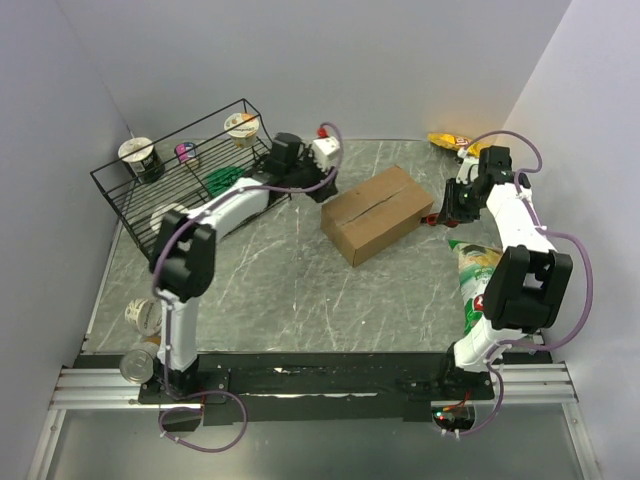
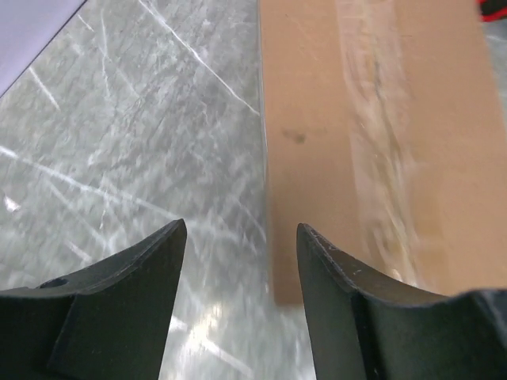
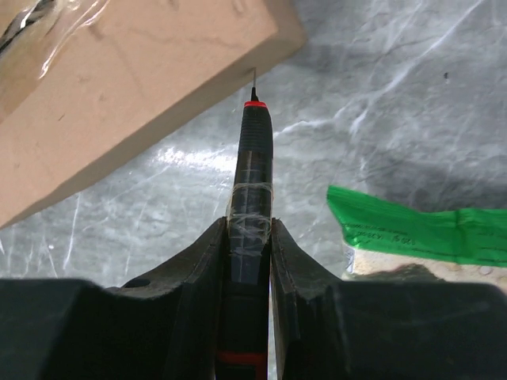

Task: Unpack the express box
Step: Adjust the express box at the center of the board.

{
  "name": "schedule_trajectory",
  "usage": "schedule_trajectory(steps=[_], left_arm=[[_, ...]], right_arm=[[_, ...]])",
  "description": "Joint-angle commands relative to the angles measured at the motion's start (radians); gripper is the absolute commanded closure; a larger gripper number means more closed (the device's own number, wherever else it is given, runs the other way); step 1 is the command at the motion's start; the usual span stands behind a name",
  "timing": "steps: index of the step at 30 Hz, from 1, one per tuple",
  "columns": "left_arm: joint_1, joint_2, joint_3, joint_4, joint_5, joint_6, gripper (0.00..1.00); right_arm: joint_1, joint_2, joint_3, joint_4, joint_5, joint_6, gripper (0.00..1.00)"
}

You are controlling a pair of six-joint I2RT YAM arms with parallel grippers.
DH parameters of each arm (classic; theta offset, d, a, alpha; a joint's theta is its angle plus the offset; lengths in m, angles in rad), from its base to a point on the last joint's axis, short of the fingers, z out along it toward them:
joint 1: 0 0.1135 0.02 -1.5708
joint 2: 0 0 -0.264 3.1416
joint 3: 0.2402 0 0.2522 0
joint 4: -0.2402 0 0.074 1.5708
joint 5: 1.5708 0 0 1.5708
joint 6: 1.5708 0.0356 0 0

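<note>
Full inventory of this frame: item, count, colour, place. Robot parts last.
express box: 1, brown, table centre
wire rack: 1, black, back left
dark-banded cup: 1, white, in rack
tan-lidded cup: 1, white, in rack
small tub: 1, purple top, in rack
green packet: 1, green, in rack
yellow packet: 1, yellow, back right
snack bag: 1, green and white, right side
pale cup: 1, near-left edge
can: 1, grey, by left arm base
pointed tool: 1, black with red ring, aimed at box
table: 1, grey marbled
left claw: black, open, beside box
right claw: black, shut on pointed tool
</note>
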Motion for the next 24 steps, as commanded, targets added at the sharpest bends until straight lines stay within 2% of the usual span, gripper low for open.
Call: schedule_trajectory(steps=[1,4,5,7,10,12,14,19,24], left_arm=[[-0.046,0.105,0.145,0.001,-0.158,-0.021,0.36],[-0.041,0.176,0.222,-0.086,-0.143,0.002,0.35],[-0.032,0.193,0.234,-0.115,-0.040,0.003,0.36],[-0.032,0.179,0.197,-0.138,0.003,0.009,0.36],[-0.024,0.135,0.128,-0.207,0.211,0.017,0.36],[-0.020,0.087,0.060,-0.263,0.377,0.032,0.37],[-0.021,0.025,0.009,-0.286,0.455,0.063,0.38],[-0.030,-0.077,-0.106,-0.364,0.486,0.135,0.39],[-0.040,-0.105,-0.099,-0.537,0.501,0.415,0.40]], right_arm=[[0.013,0.039,0.075,0.059,0.023,0.016,1.00],[0.030,0.056,0.095,0.070,0.014,0.013,1.00],[0.033,0.061,0.106,0.076,0.014,0.011,1.00],[0.043,0.076,0.118,0.084,0.003,0.008,1.00],[0.056,0.115,0.158,0.096,-0.035,0.003,1.00],[0.078,0.135,0.190,0.117,-0.067,-0.003,1.00],[0.113,0.164,0.224,0.133,-0.100,-0.012,1.00],[0.223,0.227,0.273,0.200,-0.173,-0.017,1.00],[0.326,0.296,0.333,0.226,-0.222,0.003,1.00]])
